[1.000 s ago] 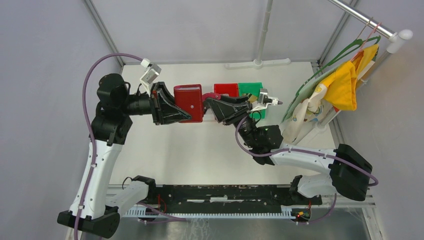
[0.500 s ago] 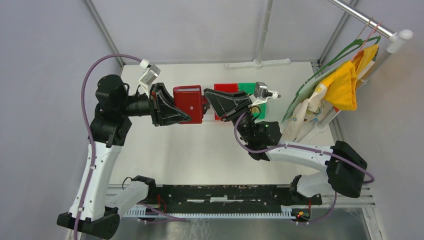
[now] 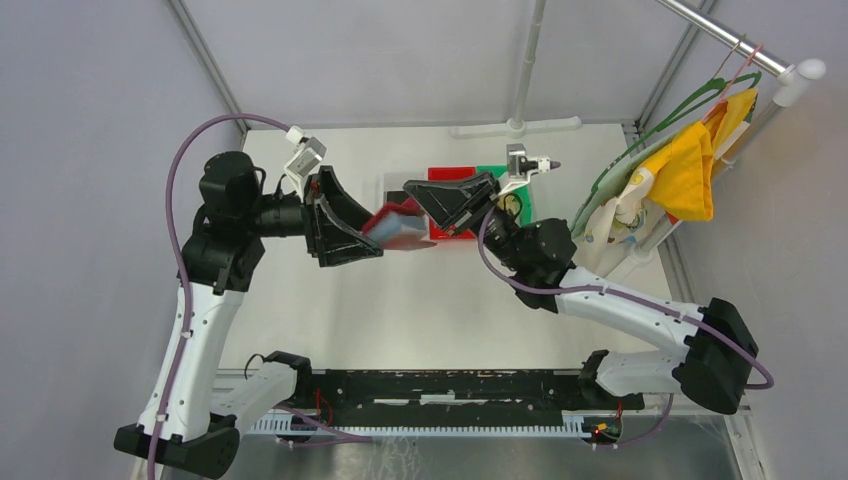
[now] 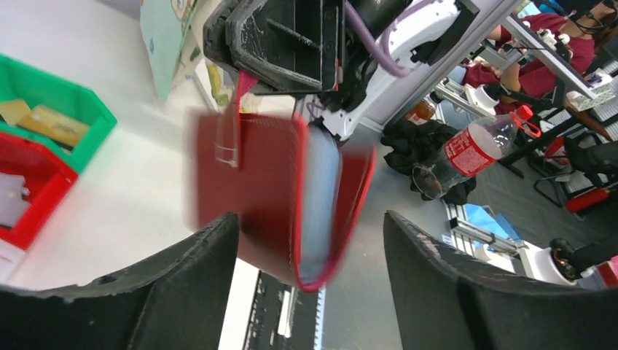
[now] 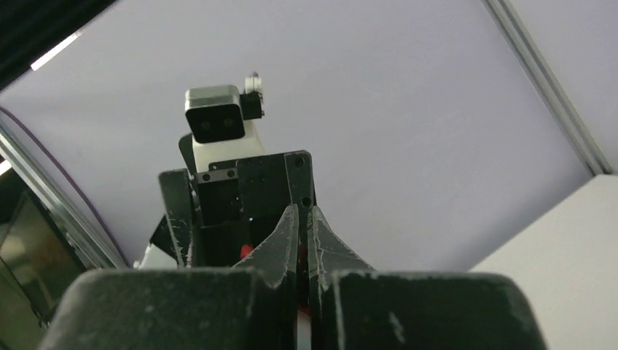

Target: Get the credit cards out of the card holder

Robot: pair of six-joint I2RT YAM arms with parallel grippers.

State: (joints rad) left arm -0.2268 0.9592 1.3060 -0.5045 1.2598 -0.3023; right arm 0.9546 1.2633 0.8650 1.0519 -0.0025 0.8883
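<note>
The dark red card holder (image 3: 400,225) hangs in the air between the two arms, tilted and part open, with its grey inside (image 4: 321,204) showing. My right gripper (image 3: 418,203) is shut on its strap tab (image 4: 232,120), and a red sliver shows between the shut jaws (image 5: 300,211). My left gripper (image 4: 310,219) is open, its fingers standing on either side of the blurred card holder (image 4: 255,189); no grip shows. No credit cards show in the holder. Flat tan cards (image 4: 44,120) lie in the green bin and a grey one (image 4: 11,200) in the red bin.
A red bin (image 3: 452,175) and a green bin (image 3: 505,178) stand side by side at the back of the table. A rack with hangers and yellow cloth (image 3: 690,150) stands at the right edge. White tabletop lies below the arms.
My left gripper has opened and let go of the card holder. My right gripper has shut on the strap tab, and the holder has swung and tilted, showing its grey inside.
</note>
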